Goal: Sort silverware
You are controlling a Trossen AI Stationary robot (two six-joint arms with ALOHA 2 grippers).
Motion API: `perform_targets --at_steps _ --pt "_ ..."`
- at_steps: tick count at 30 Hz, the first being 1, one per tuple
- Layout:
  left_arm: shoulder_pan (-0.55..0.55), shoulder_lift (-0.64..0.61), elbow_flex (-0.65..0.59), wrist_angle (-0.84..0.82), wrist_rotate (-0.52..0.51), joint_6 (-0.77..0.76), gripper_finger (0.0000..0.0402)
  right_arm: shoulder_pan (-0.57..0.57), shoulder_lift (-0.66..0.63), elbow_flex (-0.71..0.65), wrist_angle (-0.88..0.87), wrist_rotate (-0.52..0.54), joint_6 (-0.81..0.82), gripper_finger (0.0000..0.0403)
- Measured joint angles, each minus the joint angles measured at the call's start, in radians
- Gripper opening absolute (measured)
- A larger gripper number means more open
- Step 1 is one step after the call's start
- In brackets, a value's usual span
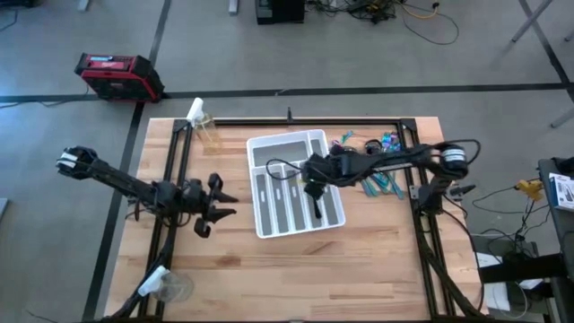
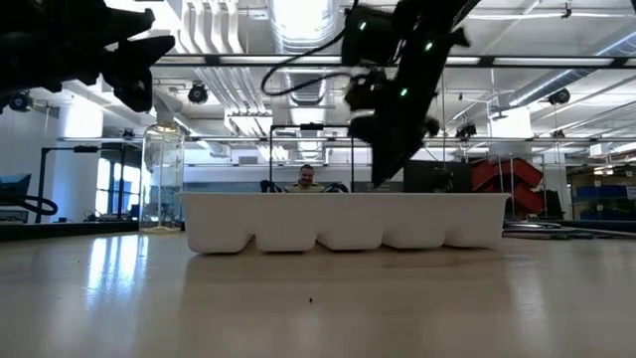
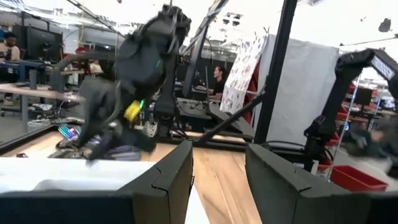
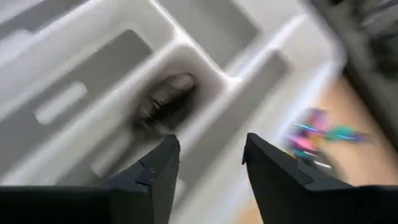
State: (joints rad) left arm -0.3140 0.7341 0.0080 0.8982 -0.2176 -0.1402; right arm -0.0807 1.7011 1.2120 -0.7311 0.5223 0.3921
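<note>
The white compartmented tray (image 1: 269,148) lies mid-table and also shows in the low view (image 2: 348,221). My right gripper (image 1: 314,187) hangs over its right half, open (image 4: 208,165), with nothing between the fingers. Below it a dark, blurred piece of silverware (image 4: 165,99) lies in a tray compartment. More iridescent silverware (image 1: 381,182) lies loose on the table right of the tray, with another cluster (image 1: 387,141) farther back. My left gripper (image 1: 213,208) waits open left of the tray, above the table.
A spray bottle (image 1: 203,126) stands at the far left corner and a clear cup (image 1: 170,287) near the front left. Black frame rails (image 1: 179,179) run along the table's left, far and right sides. Bare wood lies in front of the tray.
</note>
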Motion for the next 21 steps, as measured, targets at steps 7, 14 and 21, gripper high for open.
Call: perform_targets --at_steps 7,14,21 --pt "0.000 0.088 0.006 0.063 -0.001 -0.018 0.0133 -0.073 -0.197 -0.152 -0.122 0.051 -0.064 0.0174" --pt "0.001 0.235 0.137 0.061 -0.009 0.013 0.0133 -0.294 -0.231 -0.311 -0.004 -0.105 -0.347 0.0182" --pt "0.001 0.368 0.289 -0.072 -0.028 0.028 0.0133 -0.393 -0.182 -0.352 0.128 -0.203 -0.670 0.0197"
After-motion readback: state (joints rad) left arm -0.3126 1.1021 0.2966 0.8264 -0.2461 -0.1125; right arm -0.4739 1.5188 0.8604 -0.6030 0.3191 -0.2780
